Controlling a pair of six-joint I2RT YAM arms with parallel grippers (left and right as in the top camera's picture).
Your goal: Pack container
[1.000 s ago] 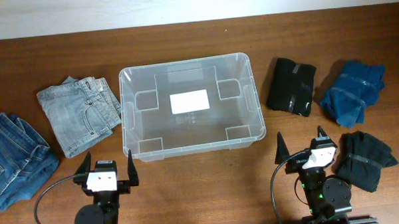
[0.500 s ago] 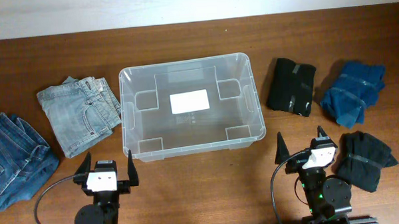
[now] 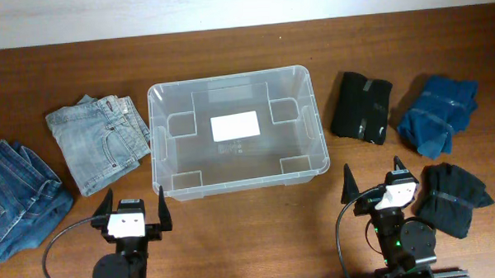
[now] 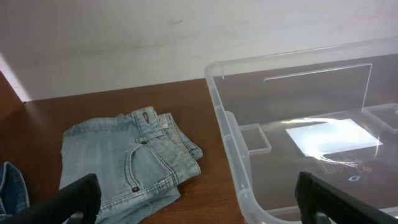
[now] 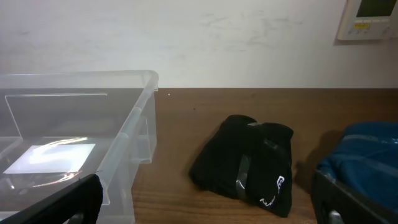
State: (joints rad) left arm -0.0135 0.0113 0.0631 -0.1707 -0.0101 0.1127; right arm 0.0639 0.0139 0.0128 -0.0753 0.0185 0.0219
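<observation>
The clear plastic container (image 3: 299, 71) stands mid-table with nothing in it but the white label (image 3: 235, 125) on its bottom; it also shows in the left wrist view (image 4: 227, 127) and the right wrist view (image 5: 134, 118). My left gripper (image 3: 129, 206) is open and holds nothing, near the front edge, left of the container's front corner. My right gripper (image 3: 372, 181) is open and holds nothing, at the front right. Folded light-blue jeans (image 3: 99, 142) lie left of the container and show in the left wrist view (image 4: 127, 162). A folded black garment (image 3: 361, 106) lies right of it and shows in the right wrist view (image 5: 249, 163).
Dark blue jeans (image 3: 17, 196) lie at the far left. A folded blue garment (image 3: 438, 114) and another black garment (image 3: 454, 198) lie at the far right, the latter beside my right gripper. A white wall runs behind the table.
</observation>
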